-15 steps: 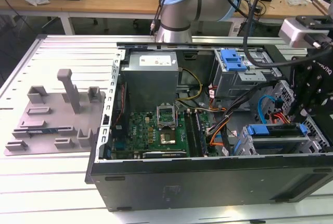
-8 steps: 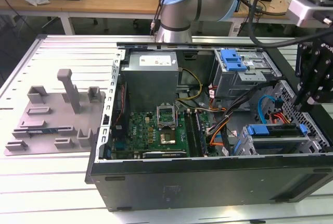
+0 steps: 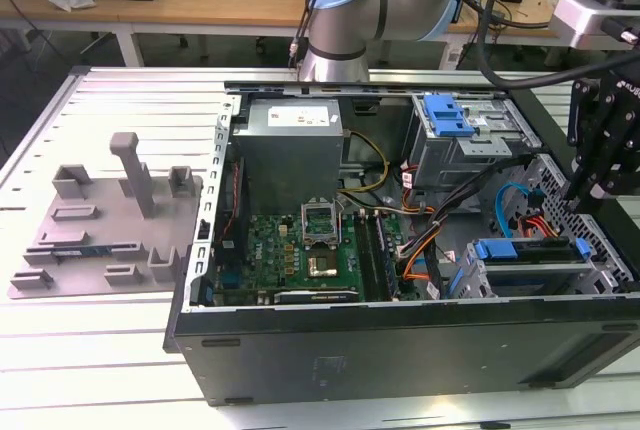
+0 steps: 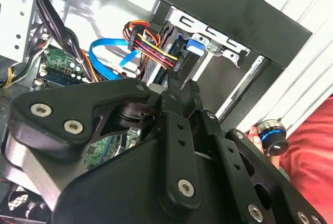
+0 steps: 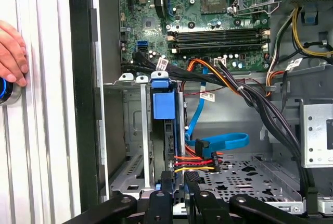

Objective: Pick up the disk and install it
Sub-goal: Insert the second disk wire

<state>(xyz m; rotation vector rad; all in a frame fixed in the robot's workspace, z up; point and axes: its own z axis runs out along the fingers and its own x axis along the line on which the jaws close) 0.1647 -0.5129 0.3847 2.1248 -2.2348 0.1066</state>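
Your pincer [image 3: 578, 190] hangs at the exterior view's right, over the drive-cage corner of the open computer case [image 3: 400, 350], which lies on its side on the ribbed metal bench [image 3: 120, 100]. In the first wrist view the pincer [image 5: 177, 179] has its two fingertips drawn close together just above the cage, with nothing between them; they look nearly clenched, though whether they touch anything below you cannot tell from these pictures. In the second wrist view the pincer [image 4: 174, 86] points the same way, its black linkage in the foreground.

The disk [image 5: 167, 130] already sits in the metal drive cage [image 5: 125, 130], standing on edge in its slot, with its blue plastic frame and handle facing the motherboard [image 5: 208, 10]. In the exterior view you see the disk [image 3: 525, 252] as a blue-fronted slab lying in the cage near the case's front corner. A red, yellow and black power lead [image 5: 195, 162] and a flat blue data cable [image 5: 221, 141] reach the rear end of the drive, right beside the fingertips.

A person's hand [image 5: 11, 52] rests on the bench outside the case wall, fingers on a round knob with a blue ring [image 5: 5, 89]. To the exterior view's left, a grey fixture plate [image 3: 110, 220] lies well apart from the case.
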